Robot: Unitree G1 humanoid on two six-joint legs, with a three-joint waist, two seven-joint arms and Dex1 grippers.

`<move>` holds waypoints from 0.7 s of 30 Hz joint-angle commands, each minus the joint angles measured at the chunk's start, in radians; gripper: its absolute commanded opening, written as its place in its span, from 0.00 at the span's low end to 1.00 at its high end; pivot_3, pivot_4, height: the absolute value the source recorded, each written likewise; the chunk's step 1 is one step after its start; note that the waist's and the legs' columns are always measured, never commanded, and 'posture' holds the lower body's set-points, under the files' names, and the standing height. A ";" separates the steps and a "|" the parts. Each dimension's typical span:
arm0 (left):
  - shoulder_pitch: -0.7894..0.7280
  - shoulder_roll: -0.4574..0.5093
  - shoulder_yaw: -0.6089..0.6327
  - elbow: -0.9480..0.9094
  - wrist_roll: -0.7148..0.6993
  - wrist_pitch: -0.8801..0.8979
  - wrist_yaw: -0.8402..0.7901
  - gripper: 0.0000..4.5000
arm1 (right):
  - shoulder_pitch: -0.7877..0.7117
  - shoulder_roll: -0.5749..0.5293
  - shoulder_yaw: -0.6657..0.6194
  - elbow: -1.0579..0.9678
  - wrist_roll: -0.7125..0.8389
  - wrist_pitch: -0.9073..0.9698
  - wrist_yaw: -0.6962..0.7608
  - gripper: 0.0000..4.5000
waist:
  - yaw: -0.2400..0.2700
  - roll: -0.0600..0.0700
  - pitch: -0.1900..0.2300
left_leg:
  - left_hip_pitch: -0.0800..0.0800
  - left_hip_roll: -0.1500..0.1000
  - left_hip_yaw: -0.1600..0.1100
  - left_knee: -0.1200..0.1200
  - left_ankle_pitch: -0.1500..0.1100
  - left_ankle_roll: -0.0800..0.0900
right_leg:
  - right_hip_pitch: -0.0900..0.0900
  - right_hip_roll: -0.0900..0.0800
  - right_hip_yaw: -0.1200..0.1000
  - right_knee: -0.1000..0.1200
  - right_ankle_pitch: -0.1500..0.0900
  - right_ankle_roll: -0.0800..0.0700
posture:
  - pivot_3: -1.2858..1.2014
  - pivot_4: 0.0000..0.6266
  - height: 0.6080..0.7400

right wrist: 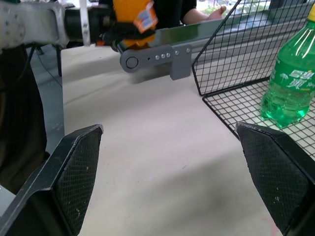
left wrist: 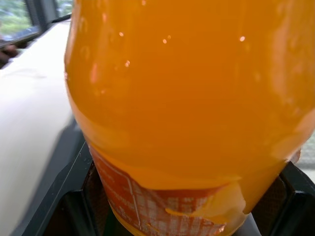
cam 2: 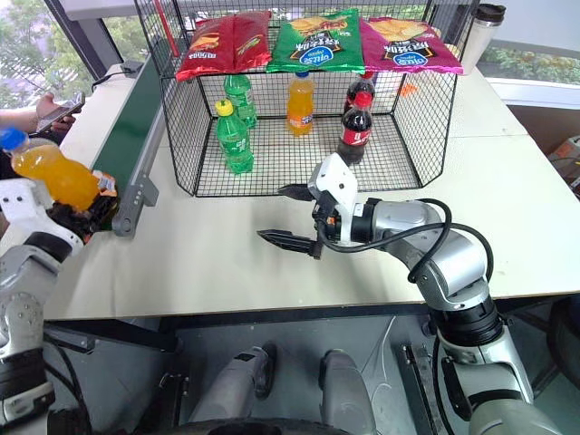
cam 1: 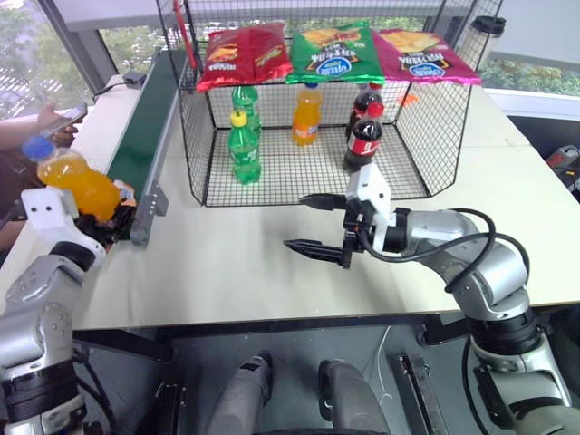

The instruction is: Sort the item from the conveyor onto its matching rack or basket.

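Note:
The item, a clear bottle of orange drink (cam 1: 77, 181) with a blue cap (cam 1: 36, 147), is tilted and lifted just off the near end of the dark green conveyor (cam 1: 145, 118). My left gripper (cam 1: 100, 222) is shut on its lower, labelled part; the left wrist view shows the bottle (left wrist: 187, 98) close up between the black fingers. The black wire-mesh cage (cam 1: 426, 136) stands at the back of the table, to the right of the belt. In front of the cage, my right gripper (cam 1: 296, 223) hovers open above the table, pointing left, with nothing between its fingers (right wrist: 74, 172).
Inside the cage stand two green bottles (cam 1: 243, 145), an orange bottle (cam 1: 306, 115) and two cola bottles (cam 1: 364, 140). Three chip bags (cam 1: 333, 53) lie on its top shelf. A person's hand with a phone (cam 1: 62, 120) is at the far left. The table (cam 1: 236, 263) is bare in front.

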 commanded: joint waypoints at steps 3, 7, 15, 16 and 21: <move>-0.074 0.078 -0.098 -0.109 -0.097 0.065 -0.142 0.67 | -0.035 0.007 -0.018 -0.041 0.027 0.004 -0.009 1.00 | -0.002 0.000 0.000 | 0.000 0.000 0.001 0.000 0.000 0.000 | 0.000 0.000 0.000 0.000 0.000 0.000 | 0.52 0.24 0.99; -0.088 0.082 -0.259 -0.125 -0.061 0.045 -0.239 0.67 | -0.052 0.013 -0.016 -0.021 0.024 -0.004 -0.011 1.00 | -0.001 0.001 0.000 | 0.000 0.000 0.002 0.000 -0.001 0.001 | 0.000 0.000 0.000 -0.001 0.000 0.000 | 0.52 0.24 0.99; -0.151 0.061 -0.555 -0.063 0.091 -0.103 -0.445 0.67 | -0.035 0.002 -0.023 0.004 0.006 -0.008 -0.023 1.00 | 0.000 0.001 0.000 | 0.000 0.000 0.002 -0.001 -0.001 0.001 | 0.000 0.000 0.000 -0.001 0.000 -0.001 | 0.52 0.24 0.99; -0.157 0.054 -0.572 -0.051 0.105 -0.120 -0.456 0.67 | -0.032 0.002 -0.024 0.001 0.006 -0.006 -0.026 1.00 | 0.001 0.001 0.000 | 0.000 0.000 0.002 -0.001 -0.001 0.001 | 0.000 0.000 0.000 -0.001 0.000 -0.001 | 0.52 0.24 0.99; -0.208 -0.017 -0.678 0.017 0.164 -0.189 -0.526 0.67 | -0.014 0.008 -0.024 0.021 -0.009 -0.020 -0.042 1.00 | 0.000 0.001 0.000 | 0.000 0.000 0.002 0.000 -0.001 0.002 | 0.000 0.000 0.000 -0.002 0.000 0.000 | 0.52 0.24 0.99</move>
